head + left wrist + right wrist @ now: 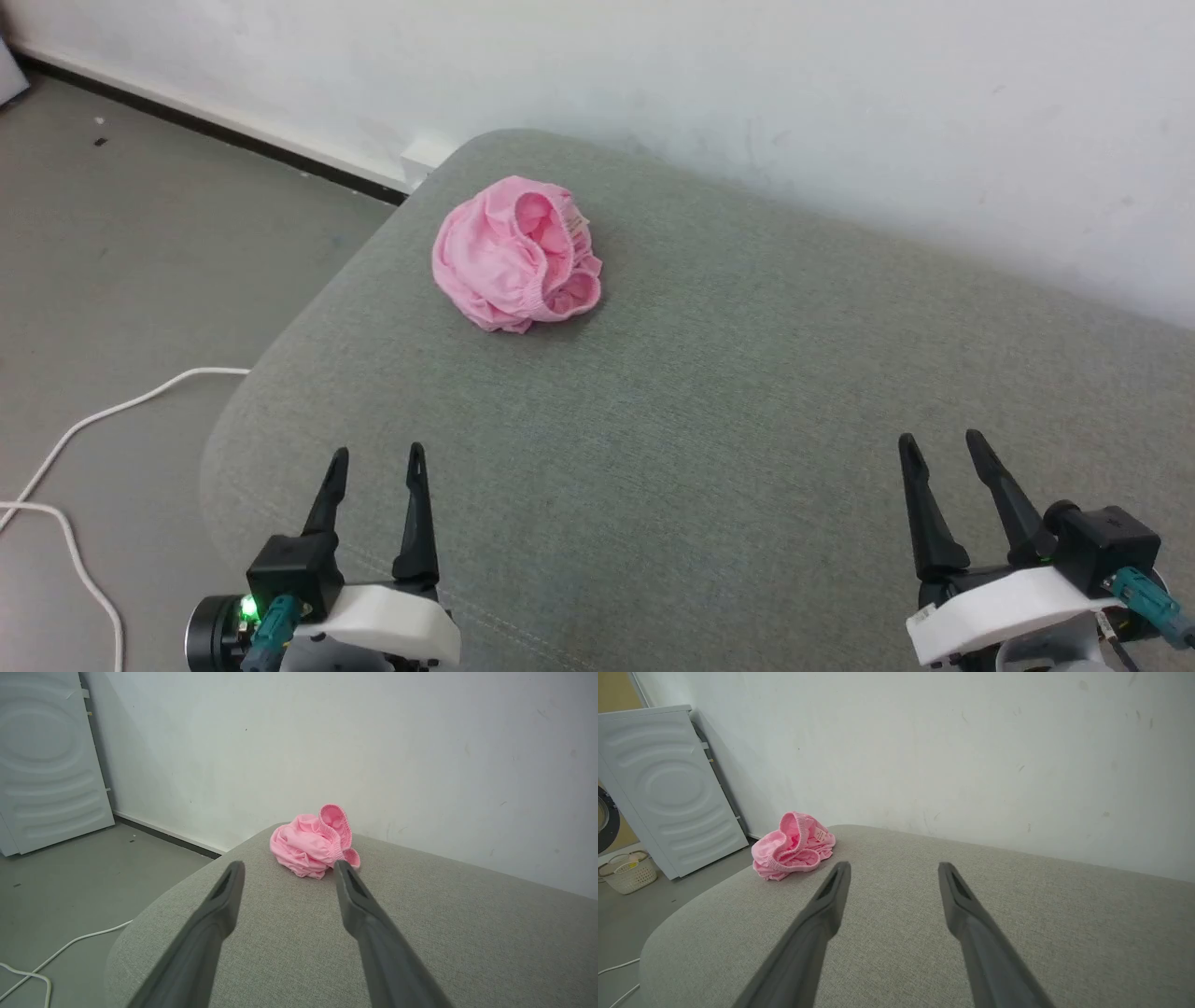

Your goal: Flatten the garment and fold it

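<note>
Bunched in a heap, upper left of centre, on the cushion (700,420): the shorts (516,254). Likely light, limp; best pinched at the gathered waistband. Left gripper (378,455) and right gripper (938,439) spread apart, empty, bottom corners.

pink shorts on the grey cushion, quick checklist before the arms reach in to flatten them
1. Left end effector open, empty: ok.
2. Right end effector open, empty: ok.
3. Light-pink soft fabric shorts lying flat: not ok, bunched in a heap near the far left corner of the grey woven cushion.
4. Gathered elastic waistband exposed for a grasp: ok, it faces up.
5. Where both legs lie: cannot tell, folded into the heap.
6. Thin white cable off the cushion: ok, on the floor.
</note>
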Controlling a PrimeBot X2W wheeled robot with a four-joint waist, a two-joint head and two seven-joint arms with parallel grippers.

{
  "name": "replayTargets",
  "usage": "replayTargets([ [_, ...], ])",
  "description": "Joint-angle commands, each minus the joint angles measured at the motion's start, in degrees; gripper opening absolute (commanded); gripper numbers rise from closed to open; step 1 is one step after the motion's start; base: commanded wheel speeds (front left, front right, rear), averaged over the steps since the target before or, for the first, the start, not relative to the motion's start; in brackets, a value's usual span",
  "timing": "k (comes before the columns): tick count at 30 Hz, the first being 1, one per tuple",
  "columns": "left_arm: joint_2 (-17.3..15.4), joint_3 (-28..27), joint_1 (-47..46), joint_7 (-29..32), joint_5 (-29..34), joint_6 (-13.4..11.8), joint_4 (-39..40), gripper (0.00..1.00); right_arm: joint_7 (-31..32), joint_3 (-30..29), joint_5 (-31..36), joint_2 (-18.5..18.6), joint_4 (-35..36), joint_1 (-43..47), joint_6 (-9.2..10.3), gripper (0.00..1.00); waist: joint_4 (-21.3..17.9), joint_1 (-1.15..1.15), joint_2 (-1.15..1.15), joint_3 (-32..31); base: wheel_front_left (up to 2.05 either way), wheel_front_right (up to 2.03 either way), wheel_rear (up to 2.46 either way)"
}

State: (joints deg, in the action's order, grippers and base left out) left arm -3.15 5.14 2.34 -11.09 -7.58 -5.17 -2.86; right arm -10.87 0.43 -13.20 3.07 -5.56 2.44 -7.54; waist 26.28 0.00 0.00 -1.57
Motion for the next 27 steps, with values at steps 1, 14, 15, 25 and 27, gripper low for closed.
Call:
replayTargets([
  [1,0.2,0.2,0.7,-0.6,-0.7,-0.5,-0.3,1.0,-0.8,0.2,-0.7,-0.1,-0.3,0.5,0.04,1.0,1.2,0.0,0.0,-0.1,0.0,0.0,0.0],
  [14,0.2,0.3,1.2,-2.0,-1.3,-0.9,-0.6,1.0,-2.2,0.6,-1.5,-0.2,-1.2,0.8,0.05,1.0,4.3,0.0,0.0,-0.6,0.0,0.0,0.0],
  [15,0.2,0.3,1.2,-2.1,-1.4,-0.9,-0.6,1.0,-2.3,0.6,-1.6,-0.2,-1.2,0.8,0.05,1.0,4.6,0.0,0.0,-0.6,0.0,0.0,0.0],
  [25,0.3,0.8,1.4,-3.3,-2.0,-1.3,-1.0,1.0,-3.5,0.7,-2.7,-0.2,-1.9,1.1,0.05,1.0,7.2,0.0,0.0,-0.8,0.0,0.0,0.0],
  [27,0.3,0.8,1.4,-3.6,-2.1,-1.4,-1.2,1.0,-3.8,0.7,-2.9,-0.2,-2.1,1.2,0.05,1.0,7.7,0.0,0.0,-0.9,0.0,0.0,0.0],
])
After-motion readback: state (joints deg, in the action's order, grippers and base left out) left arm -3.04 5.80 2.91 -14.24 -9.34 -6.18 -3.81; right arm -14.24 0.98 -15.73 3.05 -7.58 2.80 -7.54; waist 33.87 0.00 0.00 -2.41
